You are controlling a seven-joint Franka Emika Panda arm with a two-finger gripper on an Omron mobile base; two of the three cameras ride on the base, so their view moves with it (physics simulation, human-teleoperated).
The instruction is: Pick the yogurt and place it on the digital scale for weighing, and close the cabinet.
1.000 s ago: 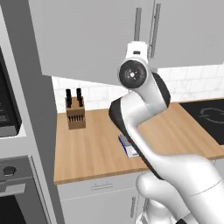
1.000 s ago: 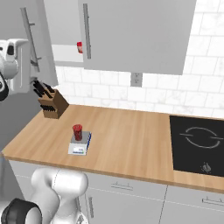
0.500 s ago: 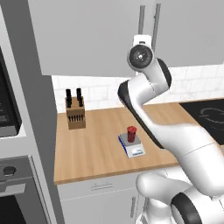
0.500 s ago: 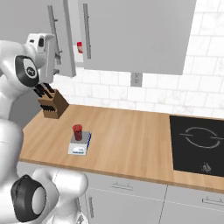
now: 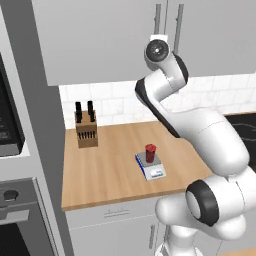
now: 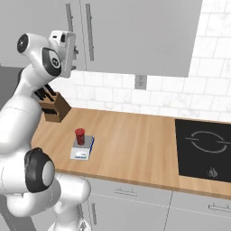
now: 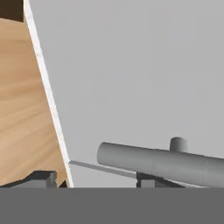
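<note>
The cabinet [image 5: 125, 40] doors, ajar half a second ago, now sit flush. The tool [image 7: 96, 179], up at the bar handle [image 7: 162, 162], has its tips apart around nothing. The yogurt [image 5: 150, 152] stands on the digital scale [image 5: 151, 166] on the surface [image 5: 110, 165] — both steps look done.

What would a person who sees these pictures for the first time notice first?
Probably the big white arm, raised high with its gripper at the grey wall cabinet, whose doors look closed; in the hand view a bar handle lies just before the jaws. Next, the small dark red yogurt standing on the digital scale on the wooden counter, with a knife block by the tiled wall.
</note>
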